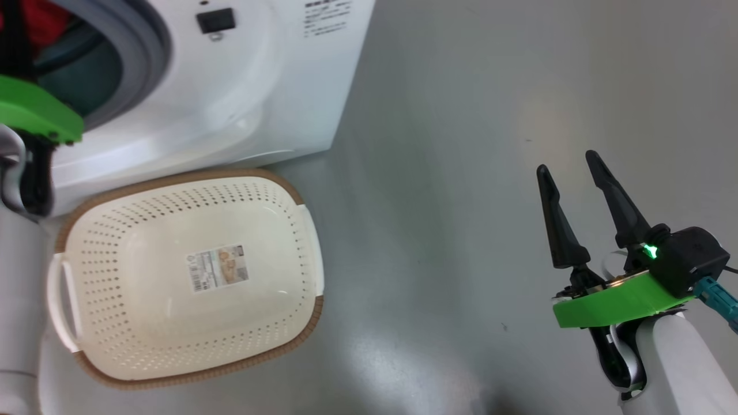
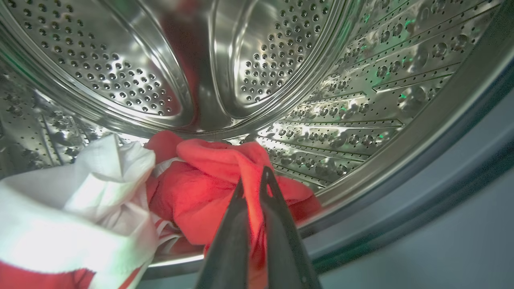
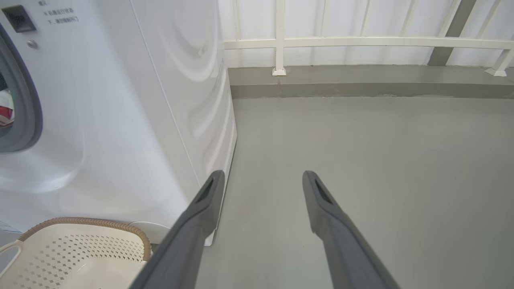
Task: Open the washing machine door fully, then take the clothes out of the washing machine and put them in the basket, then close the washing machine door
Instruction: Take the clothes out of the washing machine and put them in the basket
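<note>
In the left wrist view my left gripper (image 2: 252, 181) is inside the steel drum (image 2: 281, 48) of the washing machine (image 1: 242, 86). It is shut on a fold of the red clothes (image 2: 200, 188). A white part of the clothes (image 2: 80, 200) lies to the left of it. In the head view that arm's green wrist mount (image 1: 34, 109) sits at the drum opening, and a bit of red cloth (image 1: 43, 23) shows inside. The basket (image 1: 190, 174) stands empty on the floor in front of the machine. My right gripper (image 1: 568, 161) hangs open over bare floor, far right. The washing machine door is out of view.
Grey floor (image 1: 461, 173) stretches to the right of the machine. In the right wrist view a white railing (image 3: 361, 42) on a low grey kerb closes off the far side. The basket (image 3: 84, 222) touches the machine's front lower edge.
</note>
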You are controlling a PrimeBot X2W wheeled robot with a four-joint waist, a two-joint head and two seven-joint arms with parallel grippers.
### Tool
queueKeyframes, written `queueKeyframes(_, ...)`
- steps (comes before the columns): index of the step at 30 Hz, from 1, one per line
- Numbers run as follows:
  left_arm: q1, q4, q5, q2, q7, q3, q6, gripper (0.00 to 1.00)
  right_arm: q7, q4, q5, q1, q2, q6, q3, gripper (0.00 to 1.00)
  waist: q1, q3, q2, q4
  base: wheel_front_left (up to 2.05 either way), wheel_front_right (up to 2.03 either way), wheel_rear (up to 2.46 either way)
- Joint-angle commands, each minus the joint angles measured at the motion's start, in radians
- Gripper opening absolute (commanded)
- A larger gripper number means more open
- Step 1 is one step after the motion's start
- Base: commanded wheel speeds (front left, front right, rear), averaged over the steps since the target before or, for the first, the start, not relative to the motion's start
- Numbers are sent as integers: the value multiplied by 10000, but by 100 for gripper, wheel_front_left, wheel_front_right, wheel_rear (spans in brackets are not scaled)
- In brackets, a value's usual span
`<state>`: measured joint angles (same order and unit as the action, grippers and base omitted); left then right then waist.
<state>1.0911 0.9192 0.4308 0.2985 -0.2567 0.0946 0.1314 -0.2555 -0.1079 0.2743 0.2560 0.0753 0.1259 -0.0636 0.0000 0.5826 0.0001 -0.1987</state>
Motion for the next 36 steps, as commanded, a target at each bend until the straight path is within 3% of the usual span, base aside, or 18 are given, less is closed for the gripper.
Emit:
queueKeyframes(1,-357,-395,48,356,-51,-354,-8,0,-63,275,-50,-124,160,48,-154,100,0,-156,-1,184,0,0,0)
queueKeyframes(15,-2725,-3231,-141,-973,-51,-1981,-8,0,-63,238,-74,-369,344,48,284,100,0,-783,-1,1083,0,0,0)
queueKeyframes(20,-3613,-4294,-285,-1424,-51,-2151,-8,0,-63,210,-94,-438,334,48,416,100,0,-940,-1,1341,0,0,0)
queueKeyframes(36,-6204,-7853,-747,-2069,-51,-2641,-8,0,-63,154,-117,-527,264,48,514,100,0,-1340,-1,1599,0,0,0)
